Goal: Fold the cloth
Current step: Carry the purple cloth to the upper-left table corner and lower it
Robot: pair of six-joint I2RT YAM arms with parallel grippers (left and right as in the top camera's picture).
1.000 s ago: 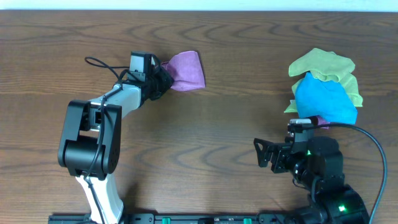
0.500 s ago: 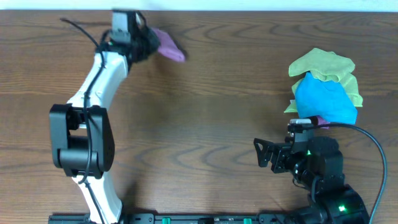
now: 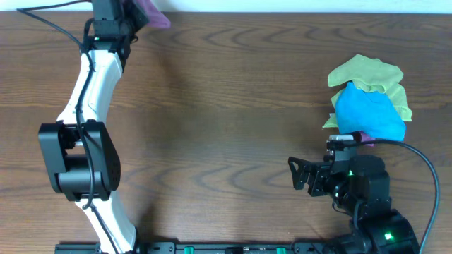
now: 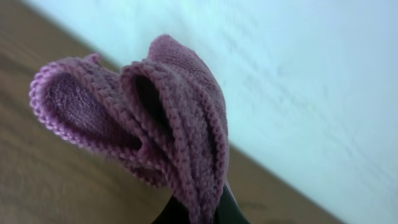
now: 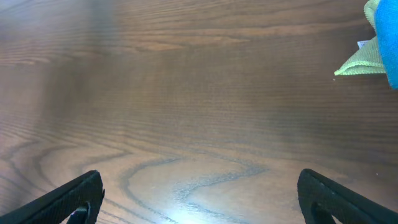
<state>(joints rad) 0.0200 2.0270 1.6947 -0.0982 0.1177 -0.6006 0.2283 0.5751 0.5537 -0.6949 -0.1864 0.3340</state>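
Because the cloth (image 3: 152, 16) was bunched in the grip of the left end effector (image 3: 134, 13) at the far left corner of the desk (image 3: 226, 106), right by the back edge, a neat fold looked some way off. The left wrist view showed it pinched at the bottom of the frame, its stitched edges doubled into loose loops above the fingers and lifted off the wood.

To do this step well, the cloth would probably need to come back toward the open middle of the desk and be lowered so that its free end touches first. Dragging it gently from there should let it spread flat. Only then would taking one edge over to the opposite edge give a clean crease. Letting go where it was risked a crumpled heap near the edge.

The left arm was stretched almost straight, reaching far and to the left, with its wrist at the top border of the overhead view. The right end effector (image 3: 304, 175) was held well above the desk at the near right with its fingers spread wide and nothing between them, well apart from the blue cloth (image 3: 371, 113) and the yellow-green cloth (image 3: 367, 74) heaped together on the right.
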